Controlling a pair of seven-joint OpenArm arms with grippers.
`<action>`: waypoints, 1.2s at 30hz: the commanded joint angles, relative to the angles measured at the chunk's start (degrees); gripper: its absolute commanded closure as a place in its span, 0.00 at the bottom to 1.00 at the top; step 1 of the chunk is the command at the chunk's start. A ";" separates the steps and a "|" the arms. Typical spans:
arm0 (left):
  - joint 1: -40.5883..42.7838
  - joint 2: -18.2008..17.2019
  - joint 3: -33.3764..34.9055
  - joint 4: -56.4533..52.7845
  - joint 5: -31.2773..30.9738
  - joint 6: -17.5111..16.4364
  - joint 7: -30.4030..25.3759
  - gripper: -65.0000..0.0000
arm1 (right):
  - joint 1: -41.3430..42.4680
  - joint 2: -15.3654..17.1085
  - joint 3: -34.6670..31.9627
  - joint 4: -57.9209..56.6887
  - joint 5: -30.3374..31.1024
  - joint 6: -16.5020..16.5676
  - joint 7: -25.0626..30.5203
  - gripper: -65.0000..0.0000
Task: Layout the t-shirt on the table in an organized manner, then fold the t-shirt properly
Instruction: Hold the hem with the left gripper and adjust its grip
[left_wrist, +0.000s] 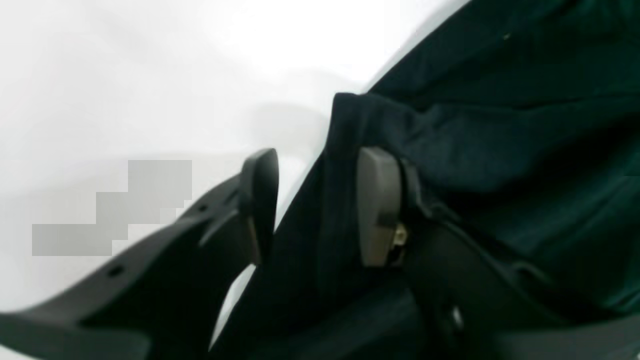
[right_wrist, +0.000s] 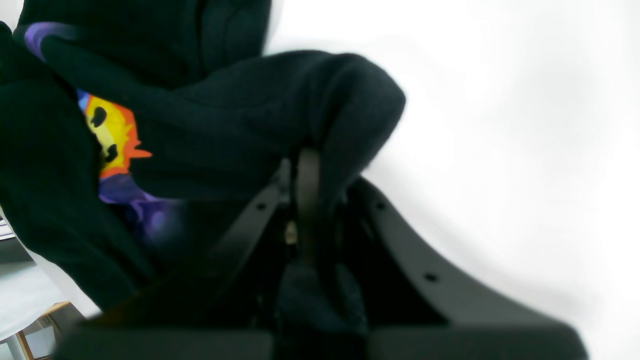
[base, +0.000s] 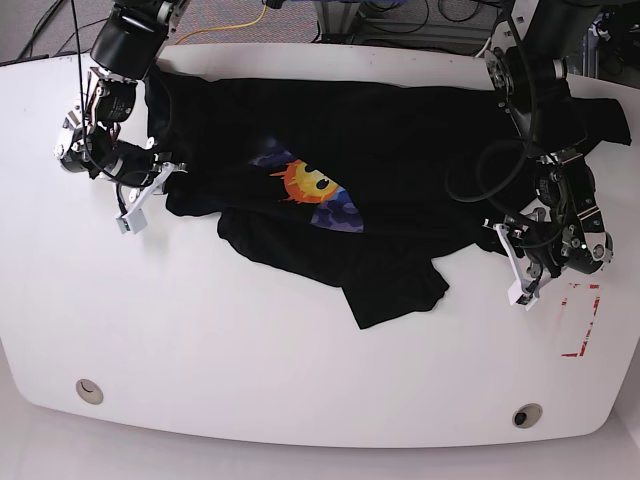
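Note:
The black t-shirt (base: 400, 150) lies crumpled and spread across the far half of the white table (base: 250, 350), its sun-face print (base: 305, 185) facing up near the middle. At the shirt's left end my right gripper (base: 150, 190) is shut on a fold of the cloth; the right wrist view shows the bunched fabric (right_wrist: 225, 120) pinched at the gripper (right_wrist: 307, 160), with the print (right_wrist: 112, 132) beside it. My left gripper (base: 515, 262) is at the shirt's right edge. Seen from the left wrist, that gripper (left_wrist: 319, 155) has its jaws apart, and the t-shirt's edge (left_wrist: 500, 150) rests against one pad (left_wrist: 377, 205).
A red tape outline (base: 585, 320) marks the table's right side. Two round grommet holes (base: 88, 390) (base: 527, 415) sit near the front edge. Cables (base: 230, 25) run behind the table's far edge. One loose flap of shirt (base: 395, 290) points toward the front.

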 joint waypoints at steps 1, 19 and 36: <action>-2.53 -0.48 -0.09 0.97 -0.48 -0.08 -0.73 0.62 | 1.00 0.60 0.34 1.18 1.19 0.10 0.63 1.00; -7.72 -0.39 0.08 -13.10 -0.48 -0.08 -4.95 0.60 | 1.00 -0.36 0.34 1.18 1.11 0.10 0.63 1.00; -8.51 -0.39 0.17 -14.68 -0.48 -0.08 -4.95 0.45 | 1.00 -0.36 0.34 1.18 1.11 0.10 0.63 1.00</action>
